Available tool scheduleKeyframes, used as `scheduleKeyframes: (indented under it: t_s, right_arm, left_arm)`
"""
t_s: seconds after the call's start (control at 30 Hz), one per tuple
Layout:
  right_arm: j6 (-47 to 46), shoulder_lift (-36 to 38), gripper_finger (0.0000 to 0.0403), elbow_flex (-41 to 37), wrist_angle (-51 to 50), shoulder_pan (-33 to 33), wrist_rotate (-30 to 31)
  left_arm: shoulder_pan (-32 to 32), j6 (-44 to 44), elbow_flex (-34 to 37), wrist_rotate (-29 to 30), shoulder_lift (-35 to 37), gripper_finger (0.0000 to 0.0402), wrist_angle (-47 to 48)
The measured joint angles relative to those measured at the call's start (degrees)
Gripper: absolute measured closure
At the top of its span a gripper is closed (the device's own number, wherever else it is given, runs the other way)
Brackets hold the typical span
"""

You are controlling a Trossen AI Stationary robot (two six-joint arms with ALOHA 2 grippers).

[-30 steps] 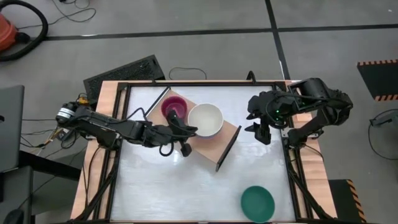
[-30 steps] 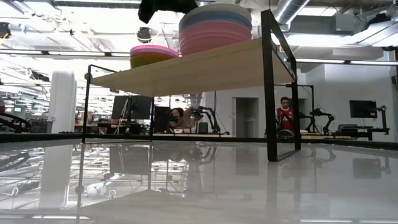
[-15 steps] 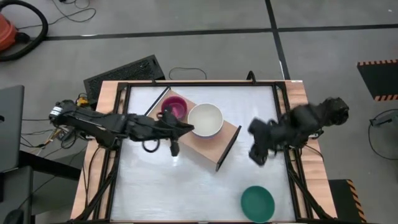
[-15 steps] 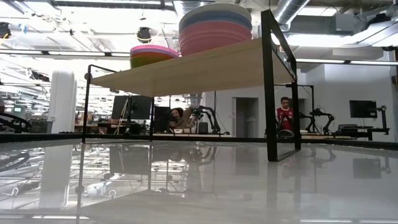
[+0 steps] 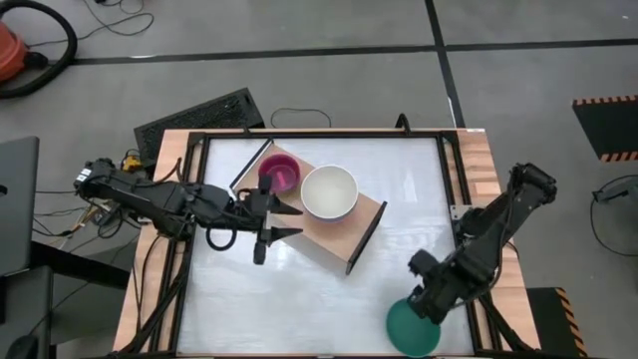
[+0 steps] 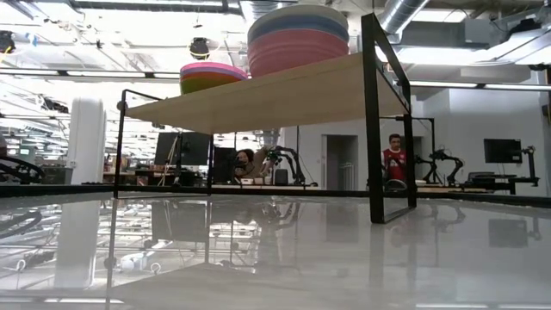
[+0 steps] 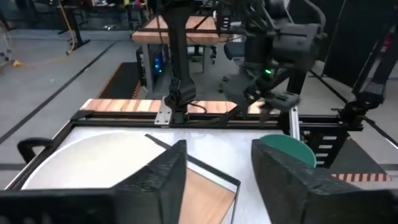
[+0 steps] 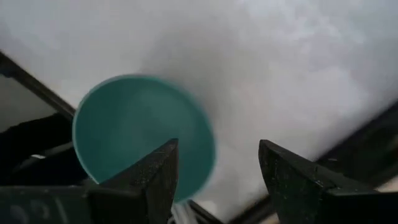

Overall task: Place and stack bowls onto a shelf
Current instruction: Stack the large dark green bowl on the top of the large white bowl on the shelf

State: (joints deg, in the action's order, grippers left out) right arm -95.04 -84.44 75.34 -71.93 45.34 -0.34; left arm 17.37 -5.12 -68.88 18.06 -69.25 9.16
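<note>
Light-wood shelf [image 5: 344, 231] on black metal frame; glossy white tabletop [image 5: 299, 299].

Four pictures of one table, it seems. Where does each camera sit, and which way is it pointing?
High view: above, looking straight down on the shelf, both arms, left gripper, right gripper.
Low view: at tabletop height, looking level under the shelf; no arm shows.
Left wrist view: on the left arm, looking across the table past its own fingers.
Right wrist view: on the right arm, looking down past its fingers.
Shared: both wrist views show the dark green bowl.
</note>
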Motion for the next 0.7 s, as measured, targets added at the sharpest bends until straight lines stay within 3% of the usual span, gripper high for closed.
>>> scheduleKeyframes:
  t_s: [0.23, 0.7]
  right_arm:
    - [-6.89, 0.0, 0.0158, -10.16, 16.11, 4.26, -0.45]
    - [-10.78, 0.07, 0.0171, -22.06, 26.44, 7.39, -3.96]
  left_arm:
    - [-0.02, -3.74, 0.0, 0.2, -0.02, 0.0189, 0.62]
    - [-0.02, -7.68, 0.02, 0.22, -0.04, 0.0186, 4.39]
